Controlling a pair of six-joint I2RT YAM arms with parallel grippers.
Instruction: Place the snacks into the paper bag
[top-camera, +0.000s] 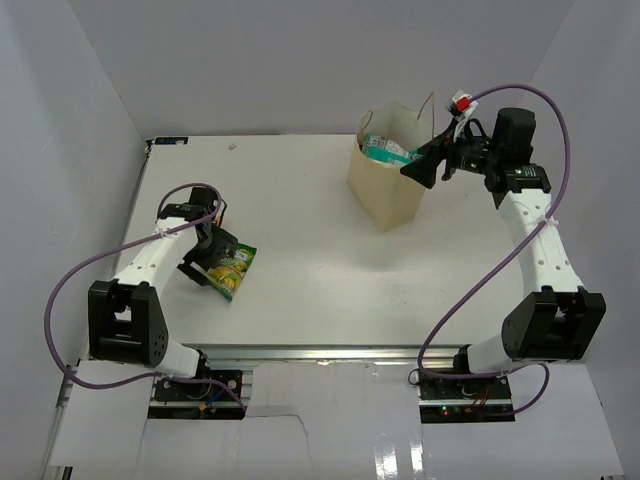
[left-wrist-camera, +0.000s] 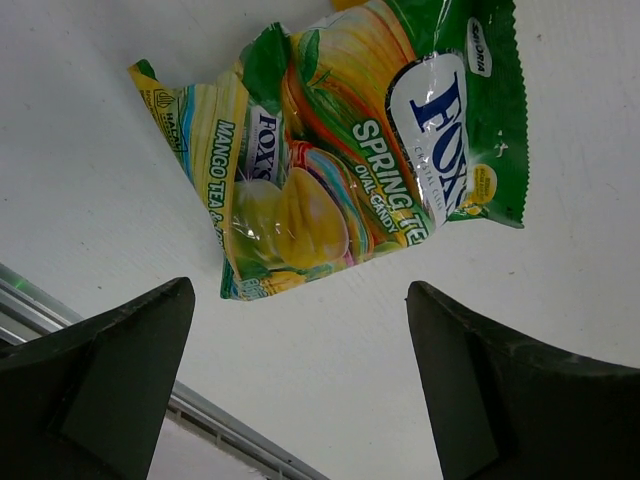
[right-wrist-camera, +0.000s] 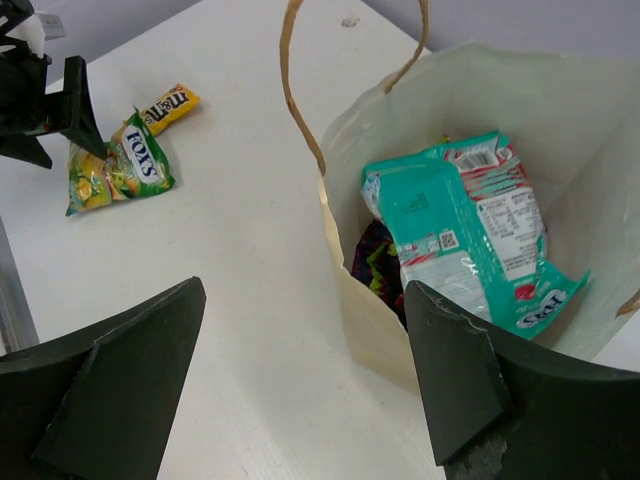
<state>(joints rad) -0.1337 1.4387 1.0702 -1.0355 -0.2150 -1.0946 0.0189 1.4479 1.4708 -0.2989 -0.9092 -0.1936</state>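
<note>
green-yellow packet (left-wrist-camera: 350, 150) reading FOX'S SPRING TEA OVAL CANDY, MANGO TEA

My left hand (left-wrist-camera: 300, 290) hangs above the white surface (left-wrist-camera: 90, 190), its two dark fingers (left-wrist-camera: 110, 400) spread wide apart. Just beyond their tips lies a crinkly green-and-yellow candy packet (left-wrist-camera: 350, 150), printed face up, touching neither finger. A metal rail (left-wrist-camera: 215, 425) edges the surface at lower left.
</note>
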